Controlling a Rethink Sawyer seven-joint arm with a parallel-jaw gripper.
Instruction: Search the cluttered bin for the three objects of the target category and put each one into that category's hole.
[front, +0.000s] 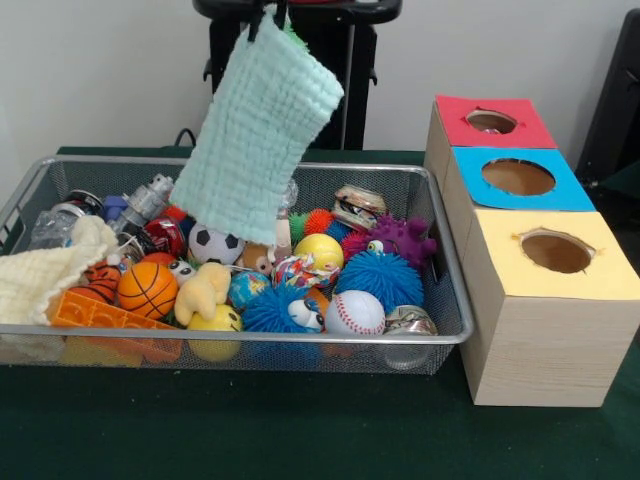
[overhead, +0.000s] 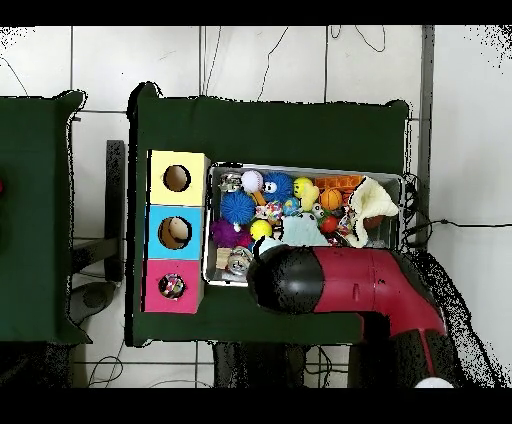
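Observation:
The wire-mesh bin is full of toys. My gripper is at the top edge, above the bin's back, shut on the mint-green waffle cloth, which hangs down over the toys. In the overhead view my arm hides the gripper, and a bit of the mint cloth shows beside it. One white scrap with bright spots lies among the balls in the bin's middle. The red-panel hole is on the far box, and in the overhead view something speckled shows inside the hole.
The blue-panel hole and yellow-panel hole are nearer on the same box row, right of the bin. A cream knitted cloth drapes over the bin's left end. A basketball, a baseball and blue spiky balls fill the bin.

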